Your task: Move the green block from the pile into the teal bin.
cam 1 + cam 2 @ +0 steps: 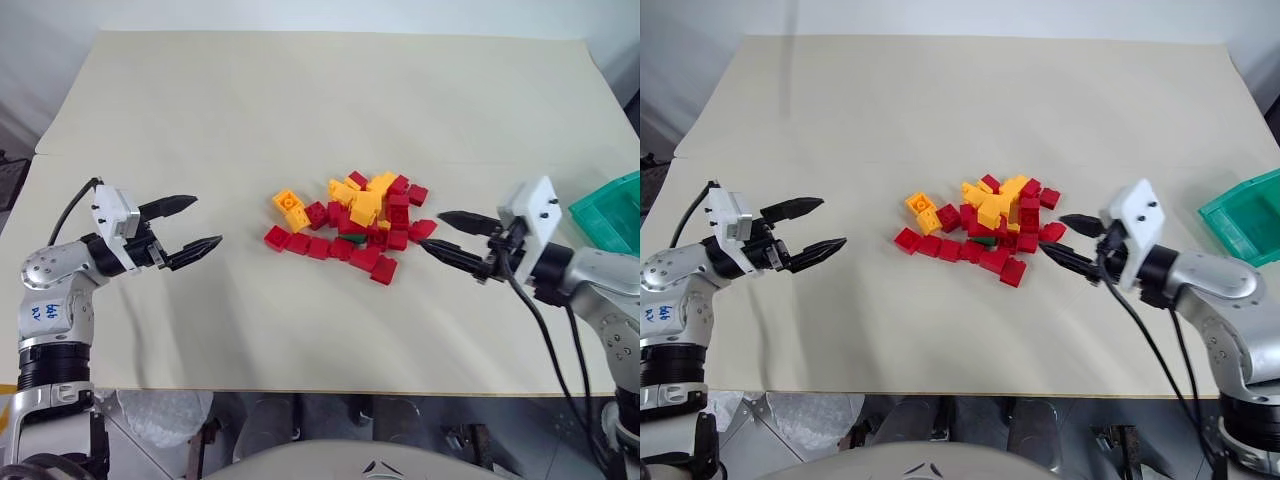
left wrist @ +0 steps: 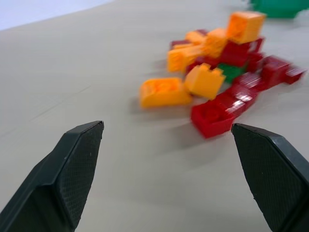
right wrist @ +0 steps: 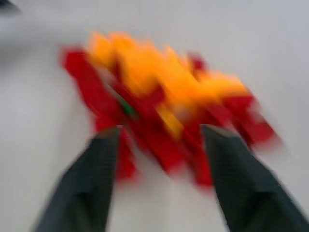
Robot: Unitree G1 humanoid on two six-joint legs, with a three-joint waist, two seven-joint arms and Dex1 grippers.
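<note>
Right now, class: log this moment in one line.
left gripper: open, empty | right gripper: half open, closing, beside pile | green block: in pile | bin: far right

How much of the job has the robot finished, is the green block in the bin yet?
Not yet. The green block sits deep in the pile on the table, wedged among red and yellow bricks. The right gripper is half open and closing, empty and pointing at the pile's edge. The left gripper is open and off to the side. Grabbing the block and carrying it to the teal bin is left.
</note>
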